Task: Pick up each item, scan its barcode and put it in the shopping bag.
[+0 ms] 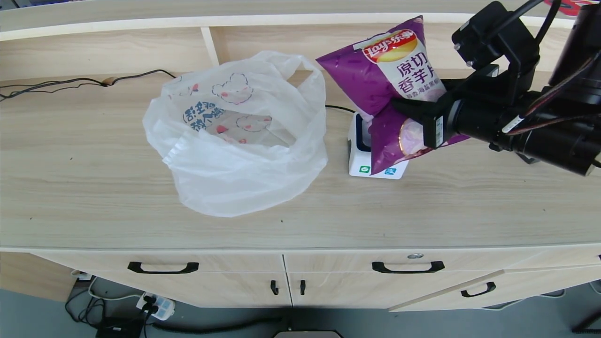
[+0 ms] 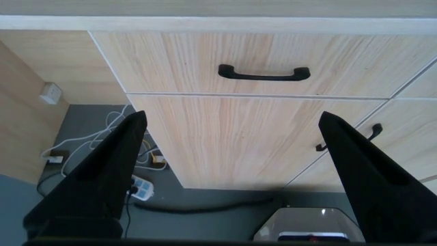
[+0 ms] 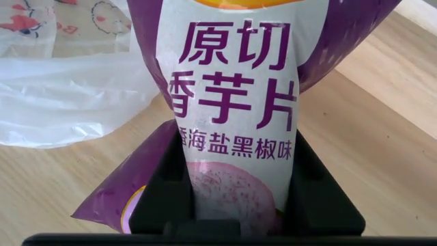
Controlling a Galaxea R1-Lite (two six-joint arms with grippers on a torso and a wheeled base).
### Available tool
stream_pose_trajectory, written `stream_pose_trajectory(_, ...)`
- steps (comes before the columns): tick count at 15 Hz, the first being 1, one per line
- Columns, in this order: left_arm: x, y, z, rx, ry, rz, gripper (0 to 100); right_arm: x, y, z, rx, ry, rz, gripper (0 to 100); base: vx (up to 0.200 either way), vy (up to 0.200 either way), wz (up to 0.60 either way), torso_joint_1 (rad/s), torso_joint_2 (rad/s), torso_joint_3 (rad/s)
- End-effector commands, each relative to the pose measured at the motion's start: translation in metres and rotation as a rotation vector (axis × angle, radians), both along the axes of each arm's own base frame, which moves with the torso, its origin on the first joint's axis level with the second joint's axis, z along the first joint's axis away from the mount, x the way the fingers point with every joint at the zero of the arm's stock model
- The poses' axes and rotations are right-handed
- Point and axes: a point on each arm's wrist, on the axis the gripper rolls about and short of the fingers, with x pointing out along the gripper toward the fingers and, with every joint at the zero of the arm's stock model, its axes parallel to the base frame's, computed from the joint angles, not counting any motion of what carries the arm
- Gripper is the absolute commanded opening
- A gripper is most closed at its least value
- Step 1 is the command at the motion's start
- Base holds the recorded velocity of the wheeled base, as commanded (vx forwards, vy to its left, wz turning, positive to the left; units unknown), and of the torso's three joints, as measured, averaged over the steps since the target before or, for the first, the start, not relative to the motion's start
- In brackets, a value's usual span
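My right gripper [image 1: 415, 123] clamps a glossy, crumpled purple crisp bag [image 1: 375, 75], half-hiding the white box scanner [image 1: 359, 158]; left gripper [image 2: 232, 117] gapes empty.

**Crisps held over the scanner, shopping bag open beside it**

A glossy purple-and-white foil bag of crisps [image 1: 375, 75] [image 3: 232, 102] is off the counter, puffed and tilted, with its top edge raised. The right gripper [image 1: 413, 126] [image 3: 239, 188] pinches it across the lower half. Its bottom corner hangs in front of a small white box-shaped scanner [image 1: 359, 159], which stands upright on the pale wooden counter [image 1: 94, 188]. Just to the left of the scanner sits a thin, translucent white plastic shopping bag [image 1: 235, 178] [image 3: 61, 96] printed with blue and red cartoon marks. It is crumpled, with its mouth gaping upward.
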Motion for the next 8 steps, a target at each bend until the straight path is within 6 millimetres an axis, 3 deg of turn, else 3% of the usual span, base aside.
stream_pose_trajectory(1, 0.000, 0.000, 0.000, -0.001, 0.002, 0.001, 100, -0.008, 0.000, 0.006, 0.018, -0.013, 0.010, 0, 0.000, 0.000, 0.00, 0.000, 0.00, 0.000)
stream_pose_trajectory(3, 0.000, 0.000, 0.000, -0.001, 0.004, 0.001, 100, -0.034, -0.004, 0.014, 0.098, -0.005, 0.040, 0, 0.000, 0.000, 0.00, 0.000, 0.00, 0.000)
stream_pose_trajectory(5, 0.000, 0.000, 0.000, -0.001, 0.005, -0.001, 100, -0.047, -0.008, 0.017, 0.150, 0.005, 0.038, 0, 0.000, 0.000, 0.00, 0.000, 0.00, 0.000)
stream_pose_trajectory(8, 0.000, 0.000, 0.000, -0.001, 0.007, -0.001, 100, -0.050, -0.014, 0.023, 0.215, 0.011, 0.020, 0, 0.000, 0.000, 0.60, 0.001, 0.00, -0.001)
